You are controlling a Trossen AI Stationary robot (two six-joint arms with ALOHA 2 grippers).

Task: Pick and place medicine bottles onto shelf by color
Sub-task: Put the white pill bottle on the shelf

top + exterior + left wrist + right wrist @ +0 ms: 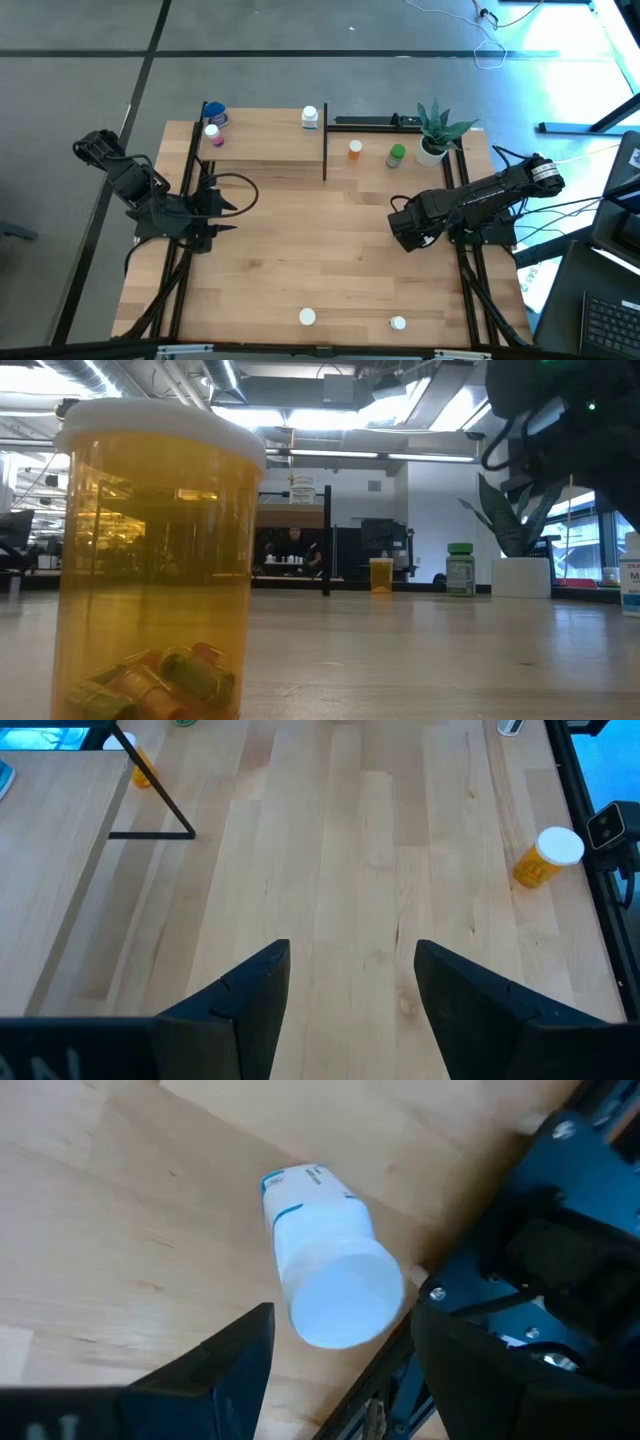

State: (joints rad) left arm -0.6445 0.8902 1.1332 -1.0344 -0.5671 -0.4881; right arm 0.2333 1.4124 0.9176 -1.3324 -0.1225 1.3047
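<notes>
My right gripper point(405, 232) point(345, 1320) hangs open, pointing down, over a white medicine bottle point(325, 1280) with a blue-printed label. That bottle stands on its base by the table's right edge point(630, 575); the fingers are above its cap on either side and touch nothing. My left gripper point(222, 208) point(352, 948) waits open over bare wood at the table's left. The shelf point(262, 148) at the far left carries a blue point(214, 113), a pink point(212, 133) and a white bottle point(310, 117). An orange bottle point(355, 150) and a green one point(397, 155) stand on the table beside it.
A potted plant point(435, 130) stands at the far right. An orange bottle point(307, 317) point(155, 560) and a white-capped one point(398, 323) stand at the near edge. Black frame rails point(520, 1270) run close beside the white bottle. The table's middle is bare wood.
</notes>
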